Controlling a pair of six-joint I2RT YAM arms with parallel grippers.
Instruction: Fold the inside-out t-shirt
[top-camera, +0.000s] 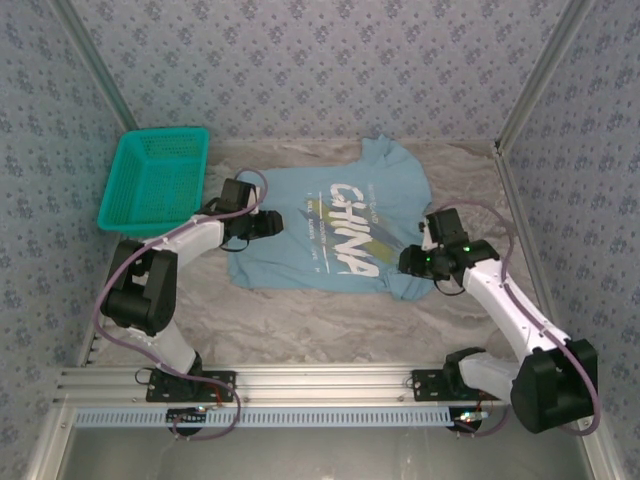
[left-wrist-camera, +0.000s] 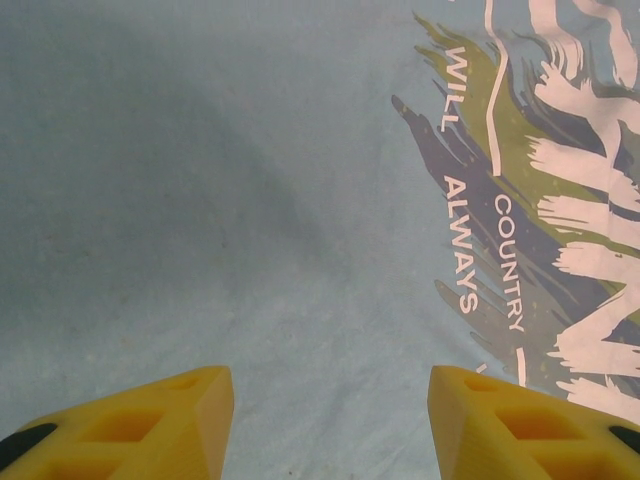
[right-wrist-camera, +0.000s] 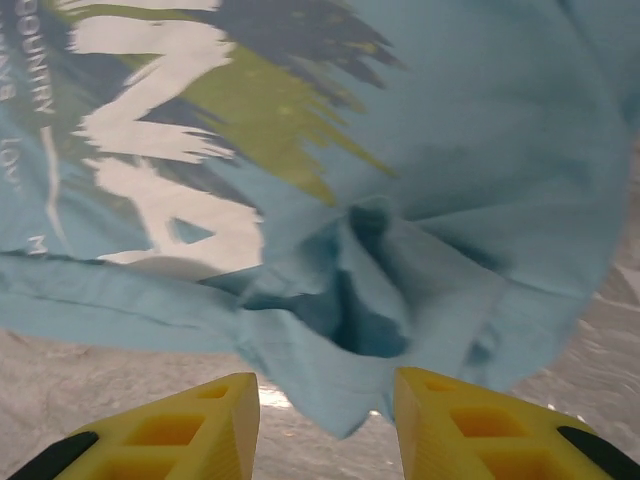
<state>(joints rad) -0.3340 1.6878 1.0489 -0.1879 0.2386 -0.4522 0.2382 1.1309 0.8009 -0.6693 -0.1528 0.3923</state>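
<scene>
A teal basket (top-camera: 150, 190) sits at the 10 o'clock corner of the table (top-camera: 330, 320), just beside the left arm. The left fingers (top-camera: 270, 224) rest over the 9 o'clock edge of the t-shirt (top-camera: 330, 225) and cover that edge, so its outline there is hard to follow. In the left wrist view the two yellow fingers (left-wrist-camera: 150, 425) stand well apart above flat blue cloth with nothing between them. The print (left-wrist-camera: 520, 200) is cut off at 3 o'clock, with only "WILL ALWAYS" and "COUNTRY" readable.

The t-shirt lies spread at the table's centre, printed side up. Its long axis runs from 9 to 3 o'clock. One sleeve points to 12 o'clock and the other to about 5 o'clock, both toward the 3 o'clock end. The collar and any tag cannot be made out.

The right fingers (top-camera: 412, 262) sit at the 4 o'clock edge of the shirt, where the arm hides part of the lower sleeve. In the right wrist view the yellow fingers (right-wrist-camera: 470, 430) are parted. A rumpled, bunched fold of the shirt (right-wrist-camera: 380, 290) droops between them, loose and not pinched. Bare table shows at 7 o'clock.
</scene>
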